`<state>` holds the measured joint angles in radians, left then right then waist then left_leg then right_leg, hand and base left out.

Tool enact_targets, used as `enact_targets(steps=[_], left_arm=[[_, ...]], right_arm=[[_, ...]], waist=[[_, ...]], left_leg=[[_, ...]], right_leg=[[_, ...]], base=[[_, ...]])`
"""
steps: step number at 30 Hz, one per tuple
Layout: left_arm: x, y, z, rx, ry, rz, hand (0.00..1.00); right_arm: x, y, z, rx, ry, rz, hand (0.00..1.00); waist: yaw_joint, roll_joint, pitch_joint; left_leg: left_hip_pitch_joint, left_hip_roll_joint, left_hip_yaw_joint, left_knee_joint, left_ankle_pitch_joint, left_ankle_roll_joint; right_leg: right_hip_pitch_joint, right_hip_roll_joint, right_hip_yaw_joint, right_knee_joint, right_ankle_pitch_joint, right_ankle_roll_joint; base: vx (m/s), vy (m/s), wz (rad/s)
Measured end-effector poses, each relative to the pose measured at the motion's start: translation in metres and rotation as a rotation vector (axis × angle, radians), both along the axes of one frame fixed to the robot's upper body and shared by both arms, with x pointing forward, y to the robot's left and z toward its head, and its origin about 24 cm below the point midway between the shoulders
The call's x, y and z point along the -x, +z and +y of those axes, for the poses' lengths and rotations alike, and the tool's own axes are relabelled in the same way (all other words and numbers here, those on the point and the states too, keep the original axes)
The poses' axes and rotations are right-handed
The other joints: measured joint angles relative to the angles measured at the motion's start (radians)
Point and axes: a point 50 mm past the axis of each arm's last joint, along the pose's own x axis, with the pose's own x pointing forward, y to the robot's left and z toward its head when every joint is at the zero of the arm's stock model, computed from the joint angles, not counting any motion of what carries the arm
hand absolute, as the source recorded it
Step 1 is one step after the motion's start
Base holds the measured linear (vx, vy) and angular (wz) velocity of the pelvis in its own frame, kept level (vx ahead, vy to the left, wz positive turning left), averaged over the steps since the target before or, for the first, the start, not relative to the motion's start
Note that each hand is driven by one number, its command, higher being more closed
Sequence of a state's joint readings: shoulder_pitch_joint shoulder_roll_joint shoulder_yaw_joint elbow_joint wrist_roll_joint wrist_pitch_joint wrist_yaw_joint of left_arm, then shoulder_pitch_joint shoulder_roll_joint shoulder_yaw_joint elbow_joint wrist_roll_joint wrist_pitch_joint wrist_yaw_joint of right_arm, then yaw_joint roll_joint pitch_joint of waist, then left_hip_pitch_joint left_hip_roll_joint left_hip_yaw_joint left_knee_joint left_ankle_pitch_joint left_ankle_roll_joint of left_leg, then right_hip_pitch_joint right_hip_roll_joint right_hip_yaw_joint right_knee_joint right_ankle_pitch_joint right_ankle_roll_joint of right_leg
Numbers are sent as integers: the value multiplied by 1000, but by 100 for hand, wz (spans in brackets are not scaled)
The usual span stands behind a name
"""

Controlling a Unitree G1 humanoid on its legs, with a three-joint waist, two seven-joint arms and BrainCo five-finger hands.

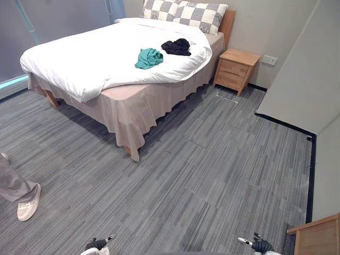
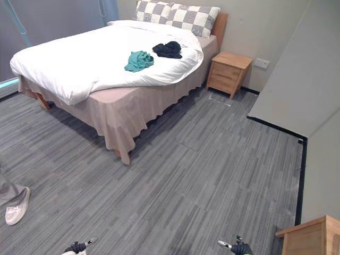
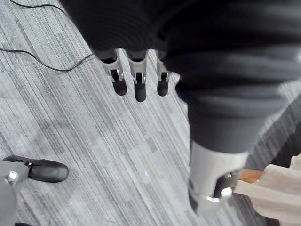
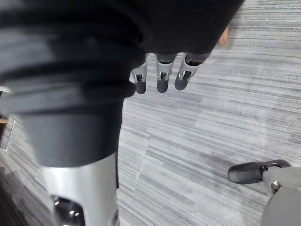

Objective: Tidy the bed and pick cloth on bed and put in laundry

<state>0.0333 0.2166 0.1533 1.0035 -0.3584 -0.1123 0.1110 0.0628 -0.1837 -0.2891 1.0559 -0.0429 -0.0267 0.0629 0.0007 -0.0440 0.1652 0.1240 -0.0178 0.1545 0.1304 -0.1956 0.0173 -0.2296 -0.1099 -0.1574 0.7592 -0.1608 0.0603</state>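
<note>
Over the floor (image 1: pixel 212 175), left hand (image 3: pixel 139 70) and right hand (image 4: pixel 162 75) hang, fingers (image 3: pixel 118 77) relaxed apart, empty.

No text, label, number or sign legible anywhere. Surfaces checked: white duvet (image 1: pixel 90 56), checked pillows (image 1: pixel 187 14), green cloth (image 1: pixel 148 58), black cloth (image 1: pixel 177 47), wooden nightstand (image 1: pixel 236 69), wall socket (image 1: pixel 269 60). All read plain, and the socket face is too small to tell any marking.
</note>
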Motion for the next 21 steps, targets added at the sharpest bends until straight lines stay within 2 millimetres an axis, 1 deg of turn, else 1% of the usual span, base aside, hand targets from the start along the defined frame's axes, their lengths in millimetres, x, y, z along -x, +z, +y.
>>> enact_targets(steps=[1, 2, 3, 4, 5, 6, 7, 8, 9, 10, 11, 12, 13, 14, 15, 16, 17, 18, 19, 20, 21], left_arm=[[0, 0, 0, -4, 0, -4, 0], [4, -1, 1, -7, 3, 1, 0], [8, -1, 2, -8, 8, 8, 0], [12, -1, 5, -14, 20, 1, 0], [10, 1, 7, -20, 23, -19, 0], [5, 5, 9, -28, 16, -48, 0], [2, 7, 10, -28, 10, -62, 0], [-2, 9, 11, -24, 4, -77, 0], [-2, 9, 12, -17, 20, -83, 0], [-1, 8, 11, -11, 32, -80, 0], [-2, 5, 4, 14, 39, -74, 0], [-4, 4, 0, 23, 35, -86, 0], [-5, 5, 0, 21, 34, -95, 0], [-4, 4, -3, 31, 40, -103, 0], [-2, 2, -8, 40, 36, -106, 0], [1, 1, -13, 48, 37, -111, 0], [3, 0, -15, 53, 39, -112, 0], [9, -3, -18, 65, 48, -99, 0], [16, -5, -20, 74, 51, -85, 0], [25, -7, -20, 78, 59, -70, 0], [30, -8, -20, 74, 64, -63, 0]], right_arm=[[1, -1, 1, -4, -8, 1, 0], [6, -2, 1, -5, -13, 13, 0], [10, -3, 1, -5, -17, 24, 0], [15, -4, 1, -7, -20, 34, 0], [16, -4, 1, -9, -19, 33, 0], [15, -4, 2, -15, -15, 30, 0], [15, -4, 2, -18, -16, 27, 0], [13, -3, 2, -24, -22, 17, 0], [11, -2, 1, -26, -27, 5, 0], [14, -2, 0, -29, -41, 7, 0], [11, 0, -3, -24, -61, -8, 0], [8, 1, -1, -26, -62, -24, 0], [7, 0, 2, -35, -66, -31, 0], [9, -1, 7, -52, -80, -32, 0], [14, -3, 10, -68, -98, -21, 0], [20, -5, 12, -80, -105, -3, 0], [22, -6, 12, -82, -108, 5, 0], [25, -6, 11, -80, -108, 17, 0], [27, -6, 11, -77, -105, 23, 0], [29, -7, 11, -73, -98, 29, 0], [28, -7, 12, -74, -98, 31, 0]], waist=[[-3, 5, 12], [-6, 3, 19], [-5, 2, 27], [-12, 6, 31], [-15, 8, 31], [-20, 9, 32], [-20, 9, 32], [-19, 6, 34], [-19, -1, 41], [-19, 3, 47], [-19, 32, 66], [-20, 47, 80], [-21, 43, 83], [-21, 42, 86], [-21, 53, 75], [-25, 62, 67], [-26, 63, 66], [-25, 70, 63], [-25, 77, 65], [-23, 80, 73], [-20, 82, 75]], left_leg=[[7, 0, -4, 15, -11, 2], [29, 1, -8, 30, -27, 4], [57, 5, -15, 30, -32, 4], [88, 27, -33, 29, -42, -12], [91, 44, -46, 29, -51, -21], [89, 66, -63, 29, -64, -34], [87, 76, -69, 26, -73, -40], [90, 92, -80, 21, -87, -60], [116, 101, -86, 6, -110, -84], [130, 111, -86, 1, -124, -92], [170, 156, -80, -10, -151, -91], [180, 169, -80, 10, -145, -88], [182, 171, -80, 30, -135, -95], [174, 180, -86, 78, -115, -104], [149, 195, -106, 166, -96, -79], [94, 213, -125, 297, -59, -79], [60, 223, -133, 378, -24, -95], [-13, 248, -141, 534, 75, -130], [-72, 280, -135, 661, 174, -139], [-148, 318, -123, 827, 152, -114], [-182, 324, -114, 893, 125, -102]], right_leg=[[-35, -14, -1, 73, 13, -15], [-74, -31, 3, 160, 10, -16], [-80, -37, 5, 188, -17, 2], [-82, -28, 14, 123, -54, 17], [-82, -13, 14, 29, -55, 17], [-81, 4, 18, -130, -39, 16], [-79, 13, 21, -229, -14, 14], [-69, 25, 36, -428, 55, 12], [-50, 20, 58, -618, 165, 27], [-39, 23, 50, -634, 228, 33], [-27, 60, 23, -567, 245, 10], [-70, 71, 17, -442, 160, -11], [-88, 69, 17, -388, 129, -30], [-90, 68, 6, -328, 89, -65], [-68, 75, -16, -312, 53, -87], [-34, 83, -35, -322, 32, -89], [-10, 90, -39, -334, 23, -96], [39, 108, -48, -371, 7, -103], [94, 130, -48, -418, -1, -113], [166, 156, -50, -472, -4, -121], [205, 163, -48, -495, -6, -133]], base=[[24, 0, 17], [131, -4, 9], [275, -37, 22], [285, -66, 30], [383, -181, 47], [286, -193, 37], [304, -215, 35], [392, -288, 24], [416, -301, 17], [509, -361, 8], [409, -268, 10], [391, -257, 12], [375, -267, 13], [371, -297, 10], [449, -351, 25], [370, -276, 29], [378, -240, 28], [403, -198, 15], [426, -171, 16], [450, -137, 12], [441, -130, 12]])
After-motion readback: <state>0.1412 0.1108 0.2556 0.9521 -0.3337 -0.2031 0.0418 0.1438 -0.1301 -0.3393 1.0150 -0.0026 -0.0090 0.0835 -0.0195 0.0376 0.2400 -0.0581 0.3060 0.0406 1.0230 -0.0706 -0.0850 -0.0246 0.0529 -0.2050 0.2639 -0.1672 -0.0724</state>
